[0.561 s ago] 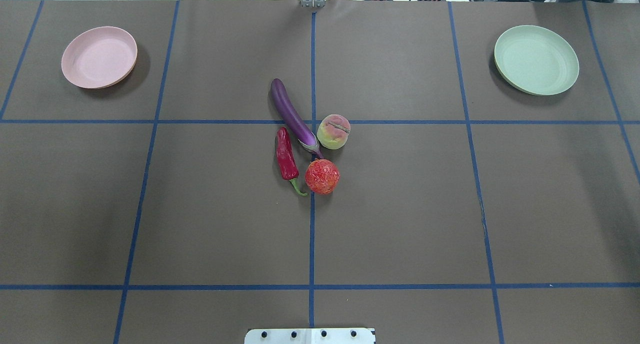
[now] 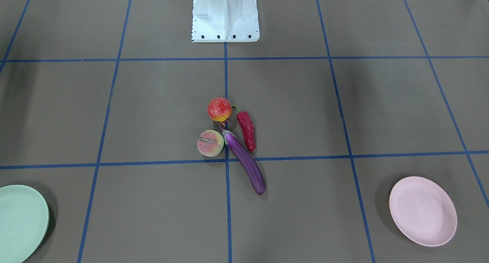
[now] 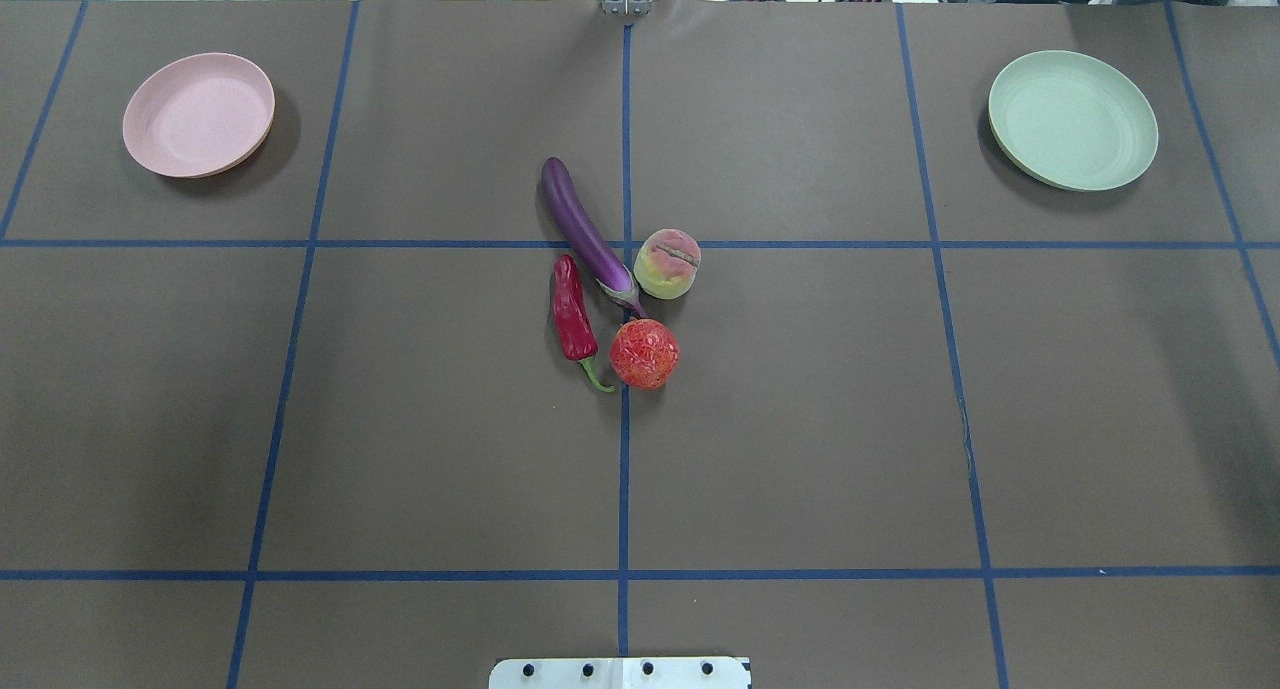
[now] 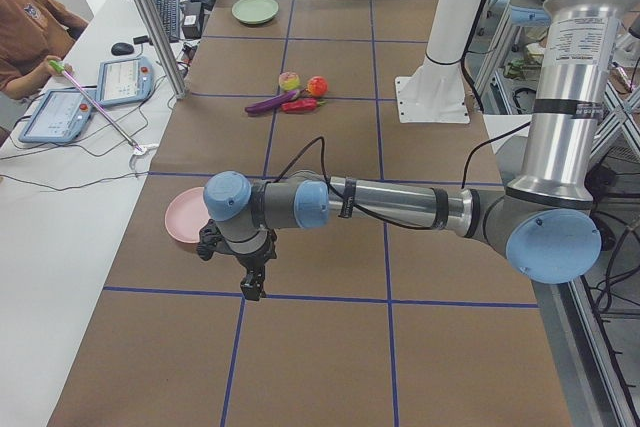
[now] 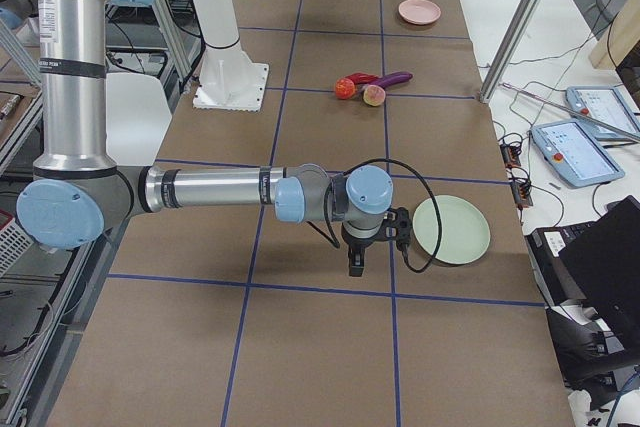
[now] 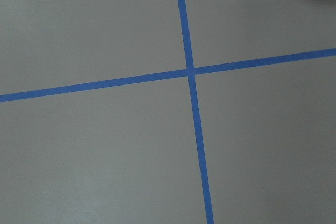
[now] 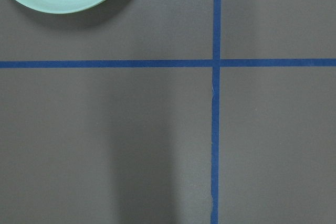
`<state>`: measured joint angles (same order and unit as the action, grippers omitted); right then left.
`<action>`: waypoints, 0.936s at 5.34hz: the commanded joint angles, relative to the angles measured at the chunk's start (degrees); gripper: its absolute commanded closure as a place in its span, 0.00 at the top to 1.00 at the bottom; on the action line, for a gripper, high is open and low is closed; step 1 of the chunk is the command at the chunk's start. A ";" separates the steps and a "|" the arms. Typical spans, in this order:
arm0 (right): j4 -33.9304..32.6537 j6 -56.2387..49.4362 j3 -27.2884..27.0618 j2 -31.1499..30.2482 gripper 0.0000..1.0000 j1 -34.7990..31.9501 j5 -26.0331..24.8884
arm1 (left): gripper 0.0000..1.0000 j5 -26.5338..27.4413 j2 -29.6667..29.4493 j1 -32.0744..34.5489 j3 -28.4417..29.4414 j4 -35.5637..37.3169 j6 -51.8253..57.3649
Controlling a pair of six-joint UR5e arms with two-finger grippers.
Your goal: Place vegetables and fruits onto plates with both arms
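Step in hand: the opening reach, as I judge it, since no item is on a plate yet. The next move calls for each arm to swing inward to the centre cluster and take one piece.

- Pink plate (image 3: 198, 115): far left, nothing on it.
- Left arm (image 4: 390, 205): stretched low and level; left gripper (image 4: 251, 287) points down beside the pink plate. Claw wide open.
- Chili pepper (image 3: 573, 314), eggplant (image 3: 585, 231), peach (image 3: 667, 264), pomegranate (image 3: 644, 353): clustered mid-table, well apart from both plates.
- Right arm (image 5: 210, 189): stretched low likewise; right gripper (image 5: 356, 265) points down near the green plate (image 3: 1072, 119). Claw wide open.
- Green plate: far right, nothing on it.
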<state>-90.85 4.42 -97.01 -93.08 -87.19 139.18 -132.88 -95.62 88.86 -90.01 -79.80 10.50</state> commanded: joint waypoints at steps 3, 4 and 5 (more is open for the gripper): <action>-0.03 -0.02 -0.11 0.18 1.00 0.00 0.04 | 1.00 1.91 -10.67 -1.31 -1.65 8.63 -0.22; -0.03 -0.02 -0.11 0.17 1.00 0.00 0.65 | 1.00 4.28 -11.33 -3.93 -6.36 9.39 -0.22; -0.03 -0.02 0.06 0.17 1.00 0.00 0.74 | 1.00 3.78 -11.34 -6.39 -12.32 9.40 -0.31</action>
<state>-90.87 4.39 -97.07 -92.89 -87.19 139.71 -129.41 -106.42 84.82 -97.09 -70.97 10.26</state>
